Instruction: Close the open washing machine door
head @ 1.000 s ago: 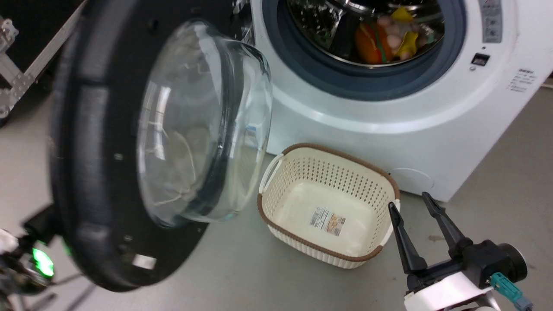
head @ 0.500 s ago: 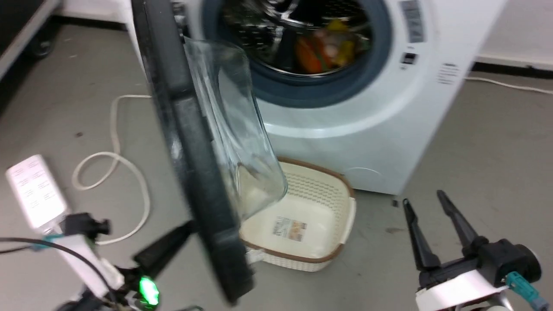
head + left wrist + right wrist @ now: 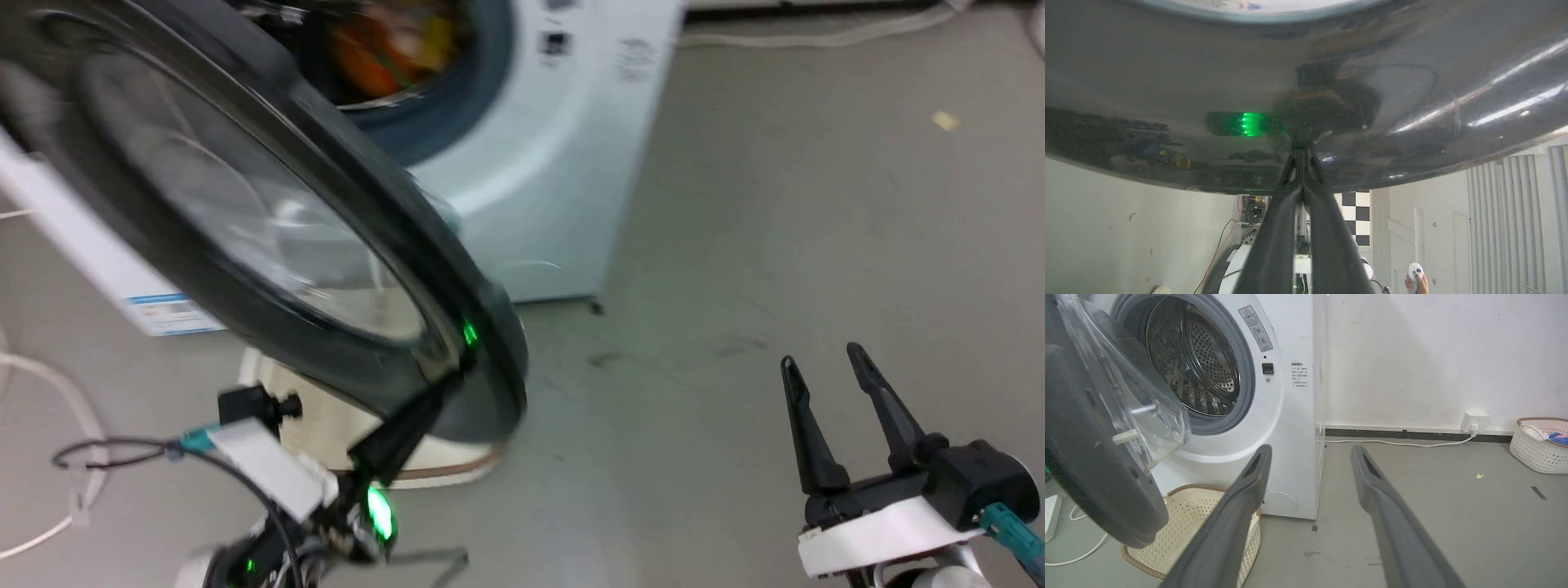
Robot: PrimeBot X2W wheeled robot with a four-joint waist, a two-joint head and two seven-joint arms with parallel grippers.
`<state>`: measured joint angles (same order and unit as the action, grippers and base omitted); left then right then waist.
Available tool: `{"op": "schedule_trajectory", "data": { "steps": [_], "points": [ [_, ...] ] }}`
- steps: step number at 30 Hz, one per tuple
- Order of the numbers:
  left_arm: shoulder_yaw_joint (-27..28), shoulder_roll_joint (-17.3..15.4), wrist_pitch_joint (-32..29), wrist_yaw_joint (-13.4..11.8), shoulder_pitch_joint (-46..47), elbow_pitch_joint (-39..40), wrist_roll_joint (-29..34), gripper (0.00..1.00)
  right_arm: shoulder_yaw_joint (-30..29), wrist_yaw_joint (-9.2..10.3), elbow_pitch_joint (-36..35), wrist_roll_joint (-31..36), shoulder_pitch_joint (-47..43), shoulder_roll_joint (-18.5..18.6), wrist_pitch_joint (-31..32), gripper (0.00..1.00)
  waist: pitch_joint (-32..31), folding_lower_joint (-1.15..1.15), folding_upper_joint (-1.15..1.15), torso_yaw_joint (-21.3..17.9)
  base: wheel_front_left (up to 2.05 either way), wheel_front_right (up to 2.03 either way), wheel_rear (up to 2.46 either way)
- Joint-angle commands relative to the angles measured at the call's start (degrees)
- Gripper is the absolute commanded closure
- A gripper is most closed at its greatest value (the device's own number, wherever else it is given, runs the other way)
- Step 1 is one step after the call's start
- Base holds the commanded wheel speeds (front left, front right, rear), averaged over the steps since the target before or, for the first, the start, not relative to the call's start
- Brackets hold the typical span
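The washing machine door hangs half open in front of the white washing machine, its glossy black outer face turned toward me. My left gripper is shut, its tip touching the rim's lower edge. In the left wrist view the closed fingers meet the shiny black door, with nothing held between them. My right gripper is open over bare floor at the lower right, far from the door. The right wrist view shows the door with its glass bowl facing the steel drum.
A cream perforated basket sits on the floor below the door, against the machine's front. Orange and yellow laundry lies in the drum. A second basket stands by the wall. White cable loops at left. A hand with a controller is behind.
The head camera has swung, shifting the whole scene. The door has turned from wide open toward the machine, with my left gripper now against its outer rim. My right gripper stays open.
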<state>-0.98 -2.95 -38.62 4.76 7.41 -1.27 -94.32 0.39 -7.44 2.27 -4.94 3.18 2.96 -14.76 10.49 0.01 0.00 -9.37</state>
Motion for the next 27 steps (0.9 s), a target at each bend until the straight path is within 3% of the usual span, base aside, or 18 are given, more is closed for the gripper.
{"op": "schedule_trajectory", "data": {
  "steps": [1,7,14,21,27],
  "points": [
    [-0.15,0.07,1.16,0.53,1.82,-0.67,-0.28,1.00,0.06,-0.05,-0.33,-0.63,0.89,-0.08,-0.24,0.00,4.30,-0.01,0.00,-5.91,0.00,0.00,0.00],
    [0.24,0.07,11.58,1.72,11.13,-6.81,0.26,1.00,0.60,-0.05,-0.22,-2.94,1.84,-0.08,-0.24,0.00,8.22,-0.01,0.00,-12.48,0.00,0.00,0.00],
    [2.00,0.07,23.52,2.27,23.91,-15.13,1.86,1.00,1.68,-0.05,0.27,-5.16,2.59,-0.08,-0.24,0.00,9.97,-0.01,0.00,-16.98,0.00,0.00,0.00],
    [1.85,0.07,28.01,2.64,30.93,-21.61,2.69,1.00,2.20,-0.05,0.40,-5.81,2.50,-0.08,-0.24,0.00,8.99,-0.01,0.00,-17.02,0.00,0.00,0.00],
    [-0.31,-0.11,28.75,2.70,27.41,-19.61,4.68,1.00,1.88,-0.05,0.00,-4.91,2.11,-0.08,-0.24,0.00,6.37,-0.01,0.00,-13.29,0.00,0.00,0.00]
  ]
}}
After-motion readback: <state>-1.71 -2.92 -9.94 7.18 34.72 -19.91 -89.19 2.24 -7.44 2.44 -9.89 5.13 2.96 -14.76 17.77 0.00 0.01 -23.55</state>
